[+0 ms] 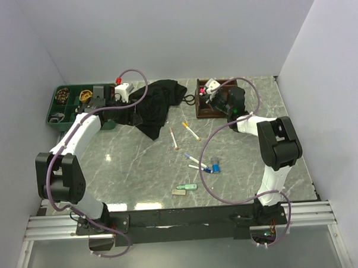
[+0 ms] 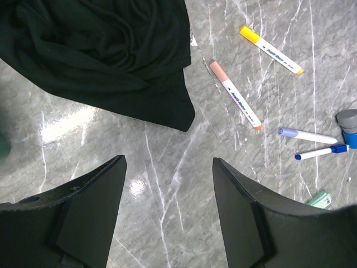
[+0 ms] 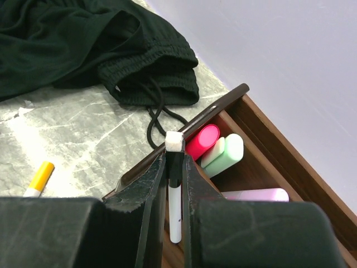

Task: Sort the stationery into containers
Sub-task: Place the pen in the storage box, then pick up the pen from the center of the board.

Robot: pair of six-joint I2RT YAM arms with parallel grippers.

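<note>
In the upper right of the top view, the right gripper (image 3: pixel 175 162) hangs over the brown wooden organiser (image 3: pixel 279 148) — its jaws pinch a slim white pen (image 3: pixel 175 220) upright. A pink highlighter (image 3: pixel 202 140) and a green highlighter (image 3: pixel 226 153) lie in the compartment just beside it. The left gripper (image 2: pixel 168 167), jaws spread with nothing between them, hovers above the desk (image 2: pixel 167 134) near the black cloth (image 2: pixel 100 50). 2 markers (image 2: pixel 235 95) and 2 blue pens (image 2: pixel 307 135) lie loose at right — the green tray (image 1: pixel 52 116) sits upper left.
</note>
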